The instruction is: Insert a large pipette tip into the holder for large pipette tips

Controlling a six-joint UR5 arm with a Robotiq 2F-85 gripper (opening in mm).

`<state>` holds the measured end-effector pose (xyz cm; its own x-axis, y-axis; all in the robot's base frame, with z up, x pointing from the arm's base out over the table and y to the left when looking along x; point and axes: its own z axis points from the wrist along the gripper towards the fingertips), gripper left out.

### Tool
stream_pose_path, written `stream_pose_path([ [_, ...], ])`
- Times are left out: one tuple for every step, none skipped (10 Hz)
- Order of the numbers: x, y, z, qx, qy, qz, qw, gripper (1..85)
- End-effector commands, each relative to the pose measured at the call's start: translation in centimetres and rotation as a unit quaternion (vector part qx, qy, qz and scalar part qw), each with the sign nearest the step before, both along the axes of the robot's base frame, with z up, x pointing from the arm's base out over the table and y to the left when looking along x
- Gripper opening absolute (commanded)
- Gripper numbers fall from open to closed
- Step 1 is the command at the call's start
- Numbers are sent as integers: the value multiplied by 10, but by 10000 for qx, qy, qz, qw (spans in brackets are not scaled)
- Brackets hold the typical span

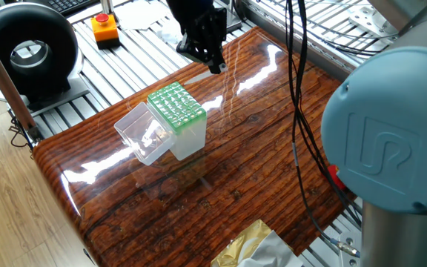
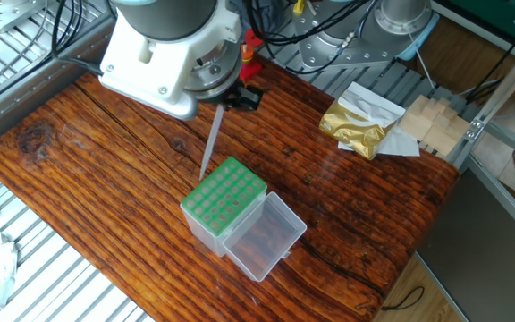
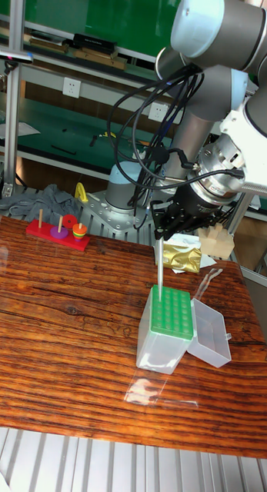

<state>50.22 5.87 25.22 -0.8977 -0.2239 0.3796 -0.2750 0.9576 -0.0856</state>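
The holder for large pipette tips (image 2: pixel 224 193) (image 1: pixel 175 104) (image 3: pixel 169 309) stands mid-table, a clear box with a green grid top, its clear lid (image 2: pixel 263 235) hinged open beside it. My gripper (image 2: pixel 231 97) (image 1: pixel 213 64) (image 3: pixel 161 231) hovers above it, shut on the upper end of the large pipette tip (image 2: pixel 210 143) (image 3: pixel 158 265). That whitish tube hangs down, slightly slanted. In the other fixed view its point ends just left of the green top. The tall fixed view puts it at the grid's far left corner. Whether it touches the grid cannot be told.
A gold foil bag (image 2: pixel 358 125) and wooden blocks (image 2: pixel 432 121) lie at one table end. An orange box with a red button (image 1: pixel 104 28) and a black round device (image 1: pixel 28 52) sit beyond another edge. A red ring toy (image 3: pixel 58 231) rests at the far left.
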Motion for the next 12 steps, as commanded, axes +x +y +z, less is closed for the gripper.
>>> stream_pose_path([
  [-3, 13, 0, 222, 24, -160, 9996, 10],
  [-6, 14, 1, 234, 102, -158, 9995, 10],
  [-11, 14, 3, 231, 207, -140, 9994, 10],
  [-13, 10, 4, 179, 251, -106, 9995, 10],
  [-14, 9, 5, 140, 273, -112, 9995, 10],
  [-15, 10, 6, 133, 290, -151, 9994, 10],
  [-19, 15, 6, 203, 339, -228, 9990, 10],
  [-25, 22, 9, 288, 415, -343, 9981, 10],
  [-31, 20, 14, 268, 452, -356, 9980, 10],
  [-35, 18, 19, 231, 463, -374, 9980, 10],
  [-38, 16, 25, 199, 481, -399, 9978, 10],
  [-42, 16, 28, 179, 512, -447, 9975, 10],
])
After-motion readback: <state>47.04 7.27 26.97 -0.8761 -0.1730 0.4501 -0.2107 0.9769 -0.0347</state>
